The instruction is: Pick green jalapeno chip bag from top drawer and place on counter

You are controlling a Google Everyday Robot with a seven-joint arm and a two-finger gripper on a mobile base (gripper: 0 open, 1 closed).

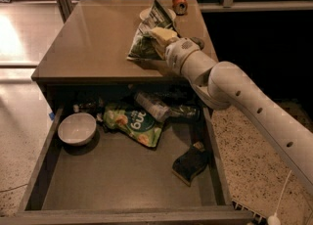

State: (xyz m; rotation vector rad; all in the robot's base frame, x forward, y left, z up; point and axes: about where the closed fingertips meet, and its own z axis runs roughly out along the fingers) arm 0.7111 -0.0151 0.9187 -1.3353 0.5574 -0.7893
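The green jalapeno chip bag [144, 40] is over the right rear part of the counter [93, 38], tilted, with its lower edge just above the tabletop and one corner pointing up. My gripper [161, 37] is shut on the bag's right side, its pale fingers [164, 33] pressed on the foil. The white arm reaches in from the lower right, across the counter's front right corner. Below, the top drawer [122, 190] is pulled fully open.
An orange can [179, 1] and a pale dish [145, 13] sit at the counter's back edge behind the bag. In the drawer lie a white bowl [77, 128], a lime-green bag [133, 123], a clear wrapped item [154, 106] and a dark sponge-like object [190, 163].
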